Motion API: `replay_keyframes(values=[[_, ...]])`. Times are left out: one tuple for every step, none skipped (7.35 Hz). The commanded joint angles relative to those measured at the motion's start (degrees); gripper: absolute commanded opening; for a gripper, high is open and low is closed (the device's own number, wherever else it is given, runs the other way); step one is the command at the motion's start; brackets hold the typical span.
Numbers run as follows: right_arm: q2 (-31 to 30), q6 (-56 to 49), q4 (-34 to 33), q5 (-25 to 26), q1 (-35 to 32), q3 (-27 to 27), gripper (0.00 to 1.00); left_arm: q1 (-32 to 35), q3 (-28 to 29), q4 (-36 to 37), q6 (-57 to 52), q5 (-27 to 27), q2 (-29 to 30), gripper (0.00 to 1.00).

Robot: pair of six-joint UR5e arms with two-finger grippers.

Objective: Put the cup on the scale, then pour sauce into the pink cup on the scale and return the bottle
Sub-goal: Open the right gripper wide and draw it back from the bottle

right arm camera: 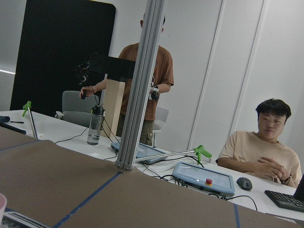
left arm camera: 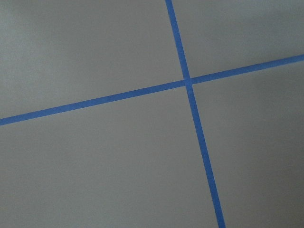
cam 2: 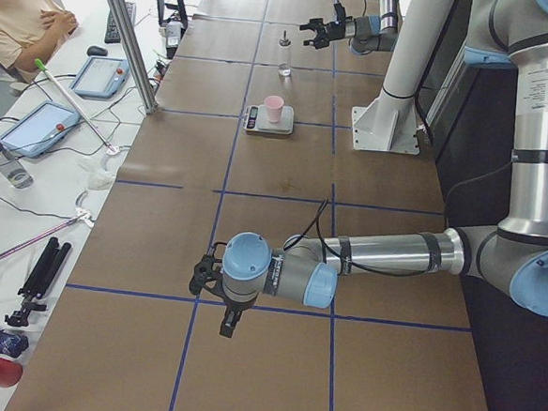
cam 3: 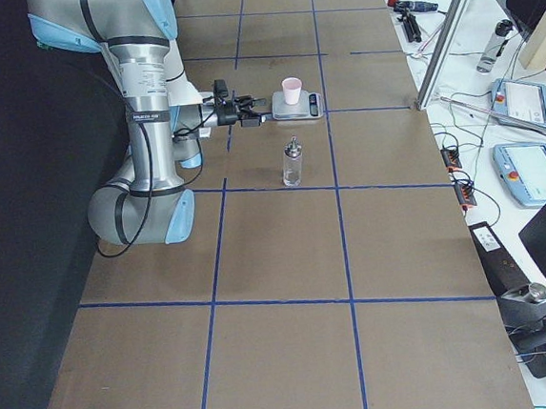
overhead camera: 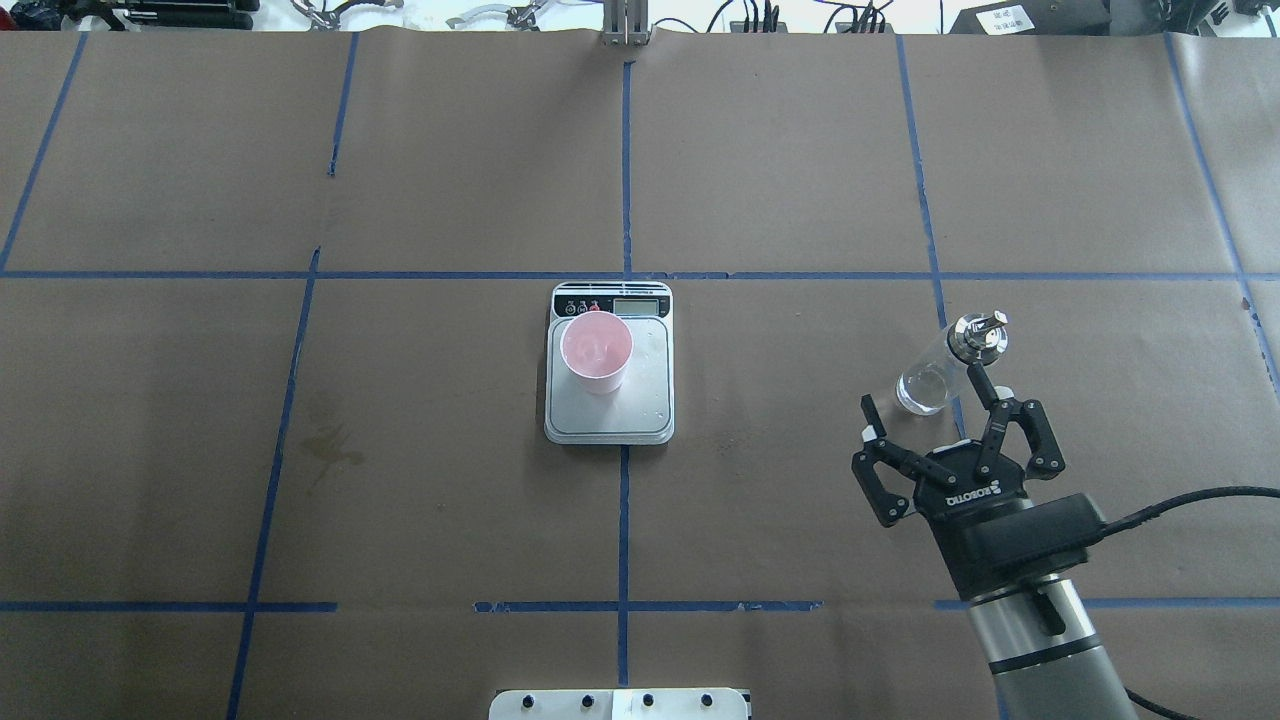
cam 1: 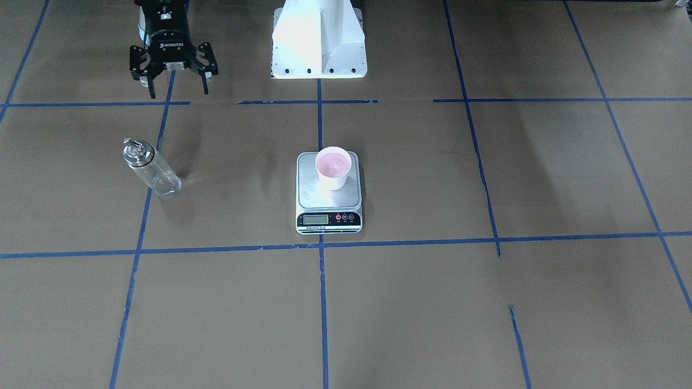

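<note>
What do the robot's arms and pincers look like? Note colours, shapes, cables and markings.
The left arm and right arm are silver-grey tubes with light blue joint caps. The right pincer is black, two-fingered, with white ROBOTIQ lettering; a black cable runs to its wrist.

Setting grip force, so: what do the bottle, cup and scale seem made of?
The bottle has a clear, see-through wall: glass or hard plastic; its cap is shiny silver, likely metal. The cup looks matte and paper-like. The scale has a dull silver platform, probably steel; its black strip looks plastic.

Robotics lab: tape-gridded table (overhead camera: 800, 150), teach pendants (cam 3: 530, 169), seated operator (right arm camera: 264, 145).
</note>
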State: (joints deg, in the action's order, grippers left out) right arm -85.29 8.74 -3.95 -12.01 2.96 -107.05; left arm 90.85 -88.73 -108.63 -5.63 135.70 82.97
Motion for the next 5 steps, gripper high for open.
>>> replay_keyframes(values=[[2.8,-14.8,-4.3,0.1,2.9,-1.1,1.0,-0.1,0.1,0.0,0.0,0.0,0.0,1.0],[2.8,-19.1,-8.1,-0.1,2.8,-1.2,1.0,-0.1,0.2,0.0,0.0,0.0,0.0,1.0],[3.0,-19.8,-14.8,-1.8,2.8,-2.4,1.0,-0.1,0.3,0.0,0.0,0.0,0.0,1.0],[3.2,-21.0,-22.6,-4.7,3.0,-8.2,1.0,-0.1,0.4,0.0,0.0,0.0,0.0,1.0],[3.3,-21.0,-24.8,-5.1,3.0,-9.9,1.0,-0.1,0.5,0.0,0.0,0.0,0.0,1.0]])
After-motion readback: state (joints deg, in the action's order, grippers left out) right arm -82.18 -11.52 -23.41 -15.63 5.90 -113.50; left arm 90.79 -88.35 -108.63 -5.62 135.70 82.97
